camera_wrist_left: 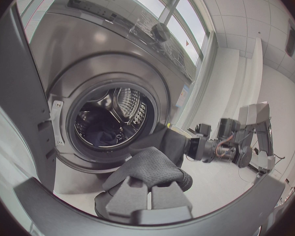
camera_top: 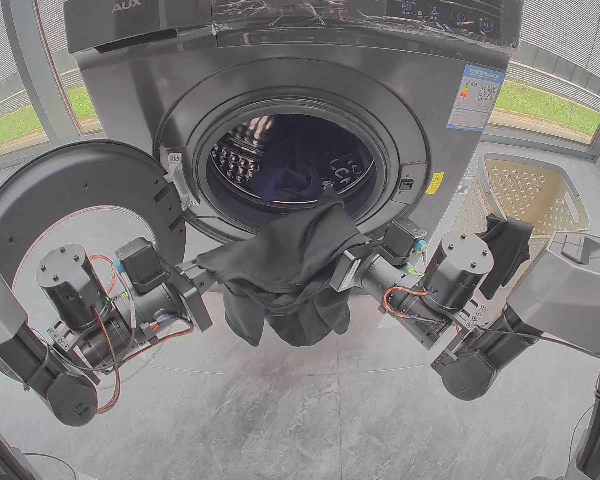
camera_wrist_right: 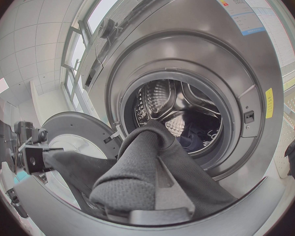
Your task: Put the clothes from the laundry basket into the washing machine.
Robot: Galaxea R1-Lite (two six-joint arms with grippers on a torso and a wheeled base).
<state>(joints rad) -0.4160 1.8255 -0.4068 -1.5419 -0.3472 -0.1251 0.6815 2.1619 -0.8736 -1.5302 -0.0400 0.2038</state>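
**Item:** black garment (camera_top: pixel 287 261), slung between left gripper (camera_top: pixel 203 281) and right gripper (camera_top: pixel 345 261), each clamped on a fold. It hangs just before the drum opening (camera_top: pixel 293 161) of the washing machine (camera_top: pixel 147 88), sagging below its lip.

**Handling:** raise both ends together. Carry the sagging hem over the lip before letting go, or it may snag.

**Pending:** dark garment (camera_top: pixel 510 248) draped over the laundry basket (camera_top: pixel 547 168) rim.
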